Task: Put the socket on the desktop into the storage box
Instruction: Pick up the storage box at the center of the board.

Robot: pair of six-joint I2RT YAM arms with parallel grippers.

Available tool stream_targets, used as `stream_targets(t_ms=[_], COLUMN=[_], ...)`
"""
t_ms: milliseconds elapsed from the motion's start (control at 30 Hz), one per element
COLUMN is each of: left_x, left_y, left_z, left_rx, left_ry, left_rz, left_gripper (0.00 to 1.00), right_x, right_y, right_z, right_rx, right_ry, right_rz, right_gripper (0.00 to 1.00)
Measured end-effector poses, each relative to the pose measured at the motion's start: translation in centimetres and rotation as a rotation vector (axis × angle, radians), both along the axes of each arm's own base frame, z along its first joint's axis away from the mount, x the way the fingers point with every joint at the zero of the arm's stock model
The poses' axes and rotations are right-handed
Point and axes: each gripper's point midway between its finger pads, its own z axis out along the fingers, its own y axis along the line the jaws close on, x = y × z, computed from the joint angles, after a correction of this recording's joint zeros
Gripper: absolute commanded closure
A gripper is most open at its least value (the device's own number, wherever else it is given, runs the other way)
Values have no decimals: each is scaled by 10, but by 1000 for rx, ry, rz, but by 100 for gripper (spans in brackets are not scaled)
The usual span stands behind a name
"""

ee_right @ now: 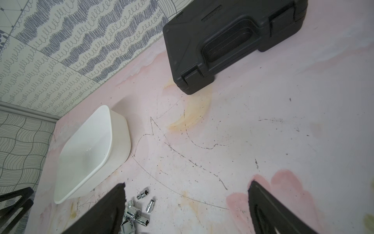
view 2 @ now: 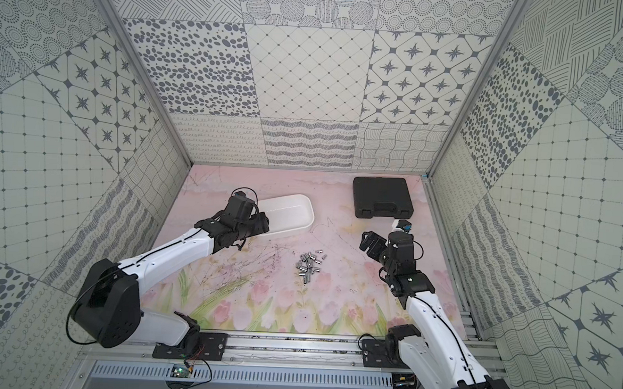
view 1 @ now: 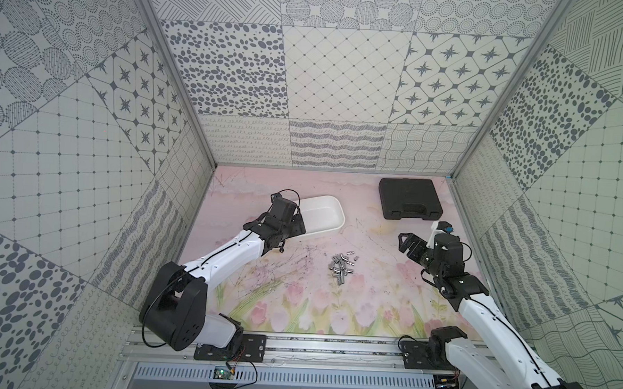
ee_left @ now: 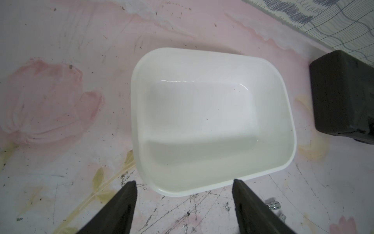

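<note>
White storage box: we see it empty, desktop's far left
Sockets: heaped mid-desktop
Left gripper: wide, empty, by box rim
Right gripper: wide, empty

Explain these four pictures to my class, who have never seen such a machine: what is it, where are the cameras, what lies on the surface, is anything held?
These are two robot arms, each ending in a two-fingered gripper. Two pictures look down on the whole scene from above; the other two come from a camera on each arm's wrist. On the flowered desktop lie an empty white storage box, a heap of small shiny sockets and a closed black case. The left gripper is by the box, the right gripper a little way from the sockets. Both are open and hold nothing.
</note>
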Motion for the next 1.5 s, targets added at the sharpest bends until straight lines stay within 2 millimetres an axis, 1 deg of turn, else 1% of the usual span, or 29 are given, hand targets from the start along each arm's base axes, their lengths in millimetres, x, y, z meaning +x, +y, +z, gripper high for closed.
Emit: stream_targets(t_ms=[100, 167, 233, 333, 433, 467, 633, 733, 800, 933, 967, 1167, 1367, 1500], left_x=[2, 4, 7, 10, 14, 15, 25, 33, 35, 38, 38, 33, 18, -2], left_y=[4, 11, 21, 30, 32, 32, 30, 29, 30, 29, 29, 29, 36, 46], left_z=[-14, -26, -35, -44, -52, -54, -64, -70, -72, -70, -69, -61, -49, -35], left_rx=[38, 55, 61, 71, 69, 68, 72, 73, 76, 71, 72, 58, 42, 25], left_ry=[31, 62, 86, 111, 134, 139, 155, 164, 168, 163, 162, 165, 177, 162], left_rz=[9, 26, 48, 70, 67, 64, 57, 61, 62, 66, 64, 71, 113, 165], left_gripper=[24, 26, 26, 27, 30, 36, 59, 75, 80, 89, 89, 100, 100, 100], right_x=[0, 1, 1, 1, 1, 1, 1, 2, 2, 2, 2, 3, 3, 3], right_y=[-1, -1, 0, 2, 2, 3, 5, 6, 8, 9, 9, 8, 8, 9], right_z=[-1, -3, -6, -10, -12, -12, -13, -18, -20, -25, -25, -30, -39, -42], right_rx=[-7, -10, -15, -18, -19, -20, -24, -28, -31, -38, -38, -50, -59, -62], right_ry=[2, 8, 19, 32, 37, 37, 43, 57, 63, 79, 81, 95, 123, 136], right_rz=[-7, -5, -2, 3, 6, 8, 16, 20, 25, 29, 29, 21, 21, 24], right_gripper=[3, 3, 3, 3, 3, 3, 3, 4, 3, 3, 3, 3, 3, 4])
